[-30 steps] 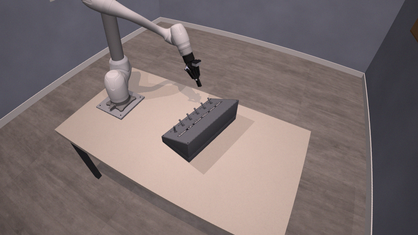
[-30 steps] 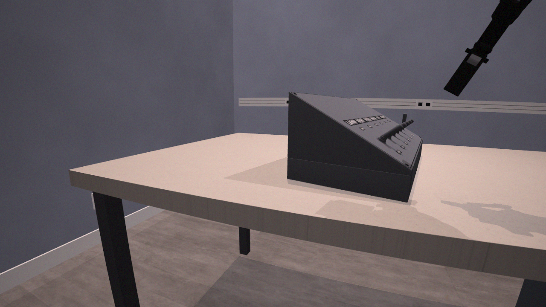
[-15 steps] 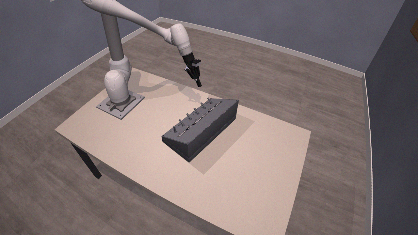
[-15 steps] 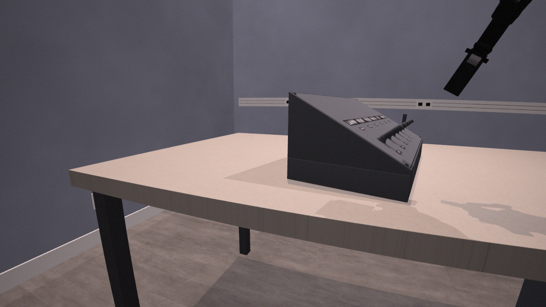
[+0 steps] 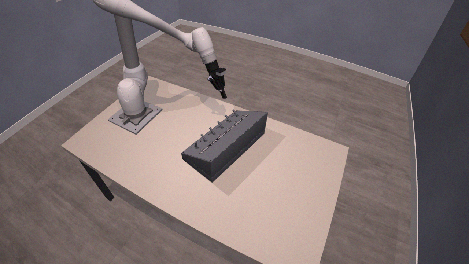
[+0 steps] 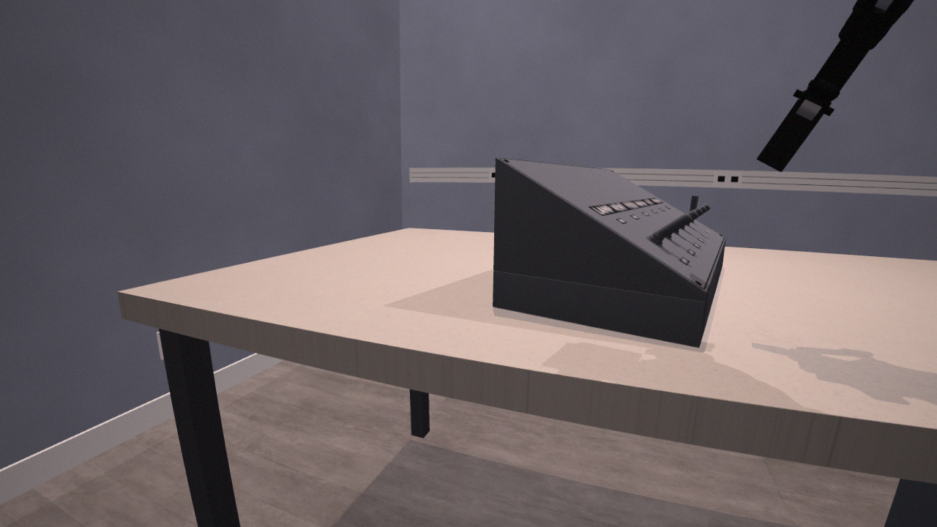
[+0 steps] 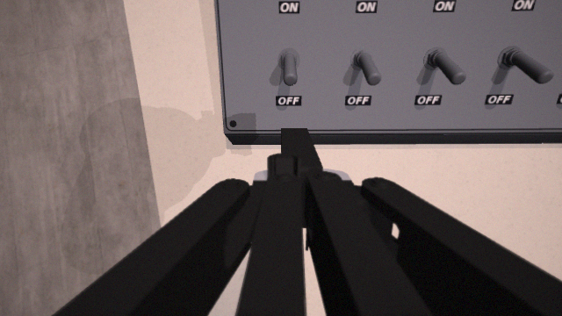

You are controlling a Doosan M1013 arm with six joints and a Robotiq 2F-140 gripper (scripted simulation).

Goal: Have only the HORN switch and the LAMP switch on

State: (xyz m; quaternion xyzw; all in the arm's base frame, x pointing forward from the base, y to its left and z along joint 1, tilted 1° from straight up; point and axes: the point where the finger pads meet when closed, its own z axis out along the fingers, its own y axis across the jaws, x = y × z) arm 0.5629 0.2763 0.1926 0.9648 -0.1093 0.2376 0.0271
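Observation:
The dark grey console (image 5: 226, 144) sits in the middle of the table, its sloped panel facing the arm. Several toggle levers stand in a row on it. My gripper (image 5: 224, 95) is shut and empty. It hangs in the air above and just in front of the console's far end. In the wrist view, the fingertips (image 7: 294, 136) point at the panel's lower left corner. The leftmost switch (image 7: 290, 68) and the three switches to its right (image 7: 445, 66) all lean toward OFF. The name labels are cut off there. In the exterior view, one far lever (image 6: 693, 201) stands at a different angle from the others.
The arm's base plate (image 5: 135, 116) is bolted midway along the table's left end. The table edge and floor (image 7: 66, 154) lie just left of the console's end. The gripper (image 6: 776, 160) is well clear of the console (image 6: 602, 249).

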